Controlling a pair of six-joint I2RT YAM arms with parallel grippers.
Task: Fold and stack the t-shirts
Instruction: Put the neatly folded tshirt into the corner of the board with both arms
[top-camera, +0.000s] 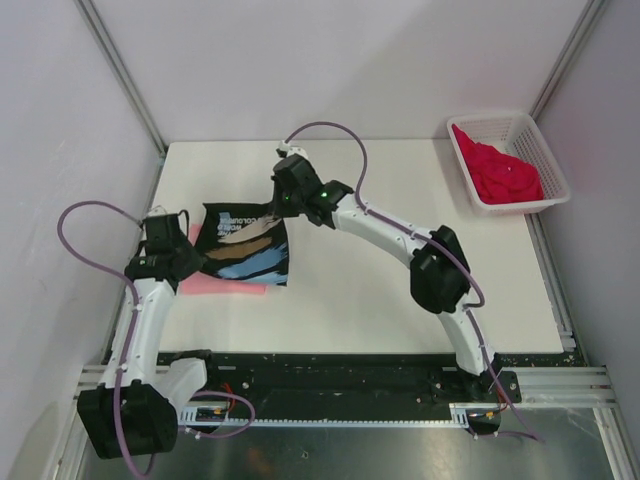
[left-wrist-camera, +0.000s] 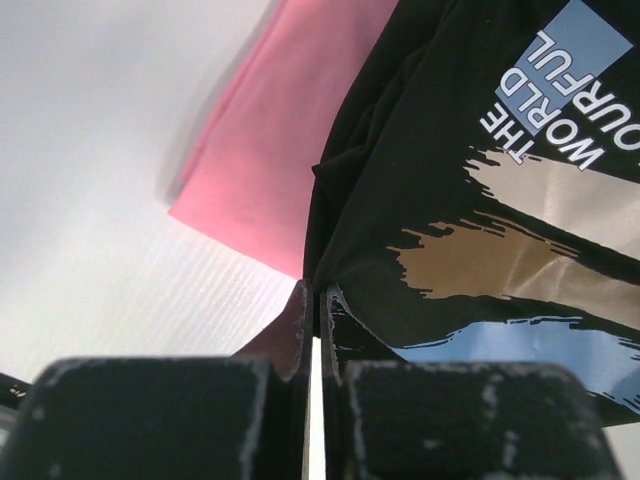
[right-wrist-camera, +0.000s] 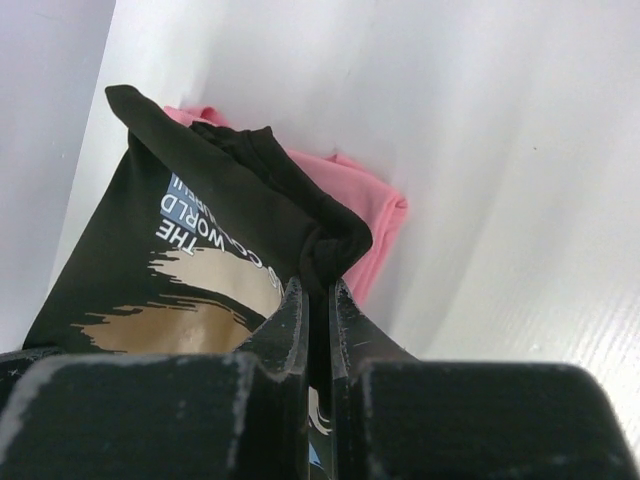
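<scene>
Black t-shirt (top-camera: 245, 248), printed side up: held at two edges over the left part of the white table (top-camera: 400, 290). Covers most of the pink t-shirt (top-camera: 228, 288), leaving a pink strip exposed along the near edge. Print: pale blue and tan brush strokes, with white lettering on a blue block.

Left gripper (top-camera: 193, 243): clenched on the black tee's left edge. In the left wrist view, jaws nearly together, a corner of black cloth pinched at the tips. Pink cloth flat on the table just beside and beneath.

Right gripper (top-camera: 285, 207): grasps the black tee at its far right corner. In the right wrist view, a bunched black fold nipped between the fingers, pink cloth showing behind it.

Red t-shirt (top-camera: 503, 172): lies crumpled in the white lattice basket (top-camera: 553, 190) at the table's far right corner, well apart from both arms and from the other two shirts.
</scene>
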